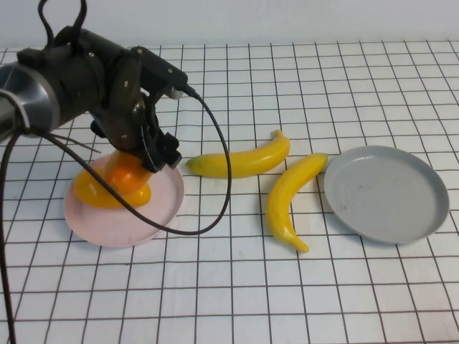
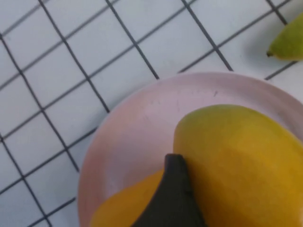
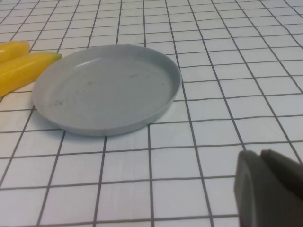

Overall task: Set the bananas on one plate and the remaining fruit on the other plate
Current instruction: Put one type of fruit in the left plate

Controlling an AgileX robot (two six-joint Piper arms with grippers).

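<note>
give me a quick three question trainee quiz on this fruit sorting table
1. True or false: the grey plate holds no fruit.
2. Which plate is the left end effector over? A) the pink plate B) the grey plate
3. Fill in: both bananas lie on the ____, between the two plates.

Key: 1 true. 2 A, right above the one mango already on it. 3 table. The right end effector hangs near the grey plate and holds nothing.
</note>
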